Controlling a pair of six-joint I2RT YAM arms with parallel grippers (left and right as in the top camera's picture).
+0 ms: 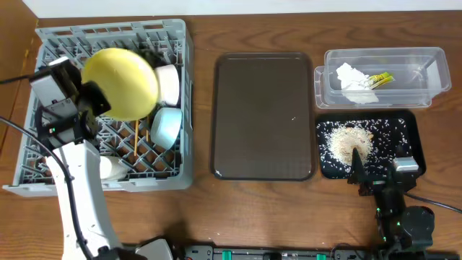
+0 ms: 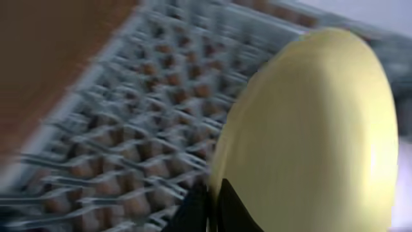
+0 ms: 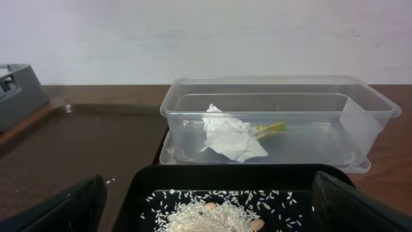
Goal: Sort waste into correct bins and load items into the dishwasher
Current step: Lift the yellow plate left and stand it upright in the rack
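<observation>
Overhead | wood table [image 1: 202, 29] | L claw [image 2: 209, 196] grips yellow plate [image 1: 123, 79] | white wall [image 3: 193, 38]

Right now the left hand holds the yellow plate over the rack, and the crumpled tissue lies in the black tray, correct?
Not quite: the crumpled tissue lies in the clear tub, as the right wrist view shows. The left hand does hold the yellow plate over the rack.

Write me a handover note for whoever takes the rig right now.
Left gripper: shut on the yellow plate, held above the dish rack.
Right gripper: open, by the black tray.
Done: tissue and wrapper in the clear tub; rice scraps in the black tray; blue bowl, white bowl, cup, chopsticks in the rack.
To do: seat the plate in the rack.
</observation>
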